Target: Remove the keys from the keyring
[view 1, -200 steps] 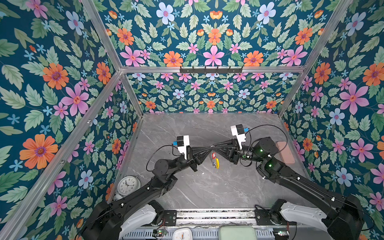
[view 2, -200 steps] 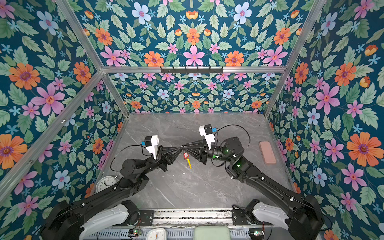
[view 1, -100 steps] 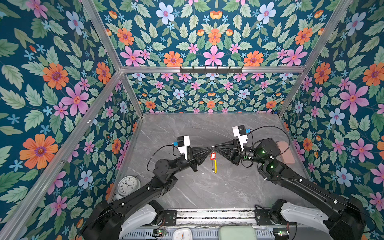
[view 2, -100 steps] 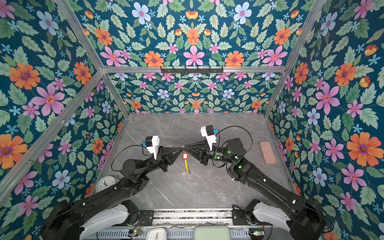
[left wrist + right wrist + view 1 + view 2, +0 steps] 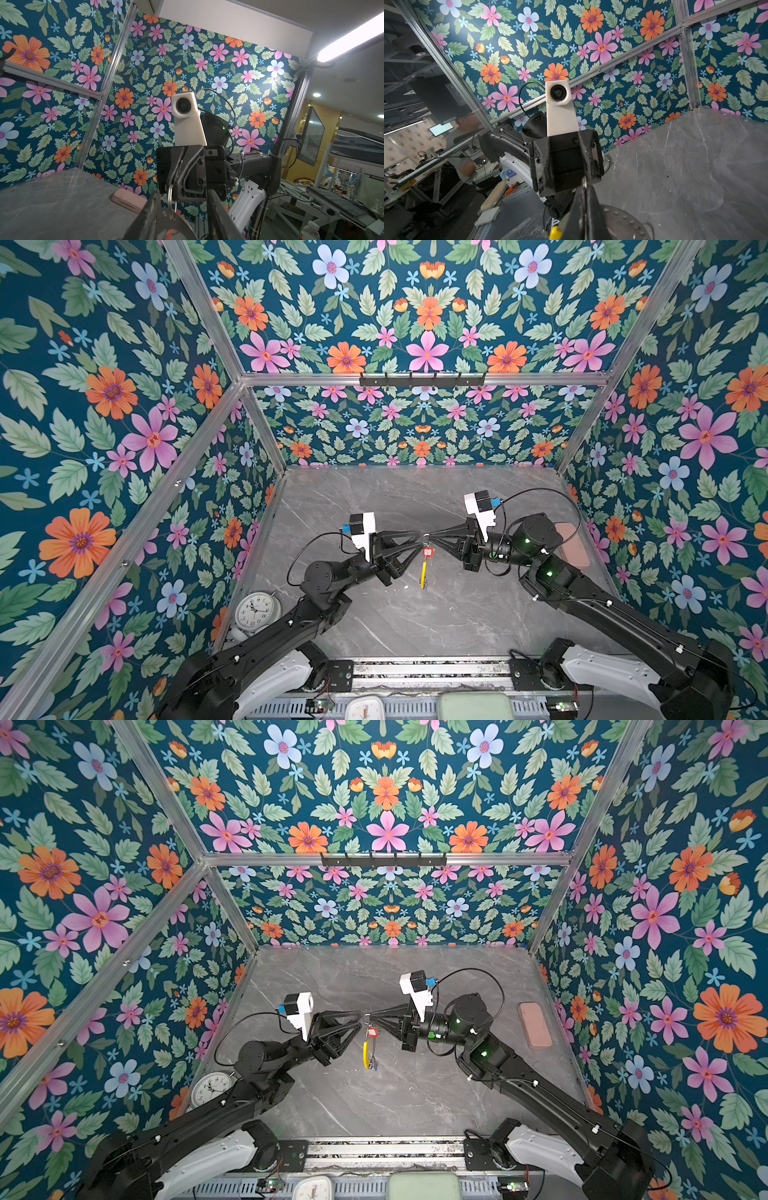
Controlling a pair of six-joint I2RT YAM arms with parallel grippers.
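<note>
Since right gripper [image 5: 431, 537] pinches small silver metal loop [image 5: 170, 193], keyring with small red tag hangs beneath it; long yellow piece just below; left gripper [image 5: 420, 542] spread alongside, presumably to take keyring.

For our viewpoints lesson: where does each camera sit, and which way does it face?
Both top views: overhead, looking down on the table; left arm, right arm, left gripper facing right gripper.
Left wrist: on left arm, faces the right gripper; own fingers show.
Right wrist: faces the left gripper; own fingers show.
All share the keyring.
</note>
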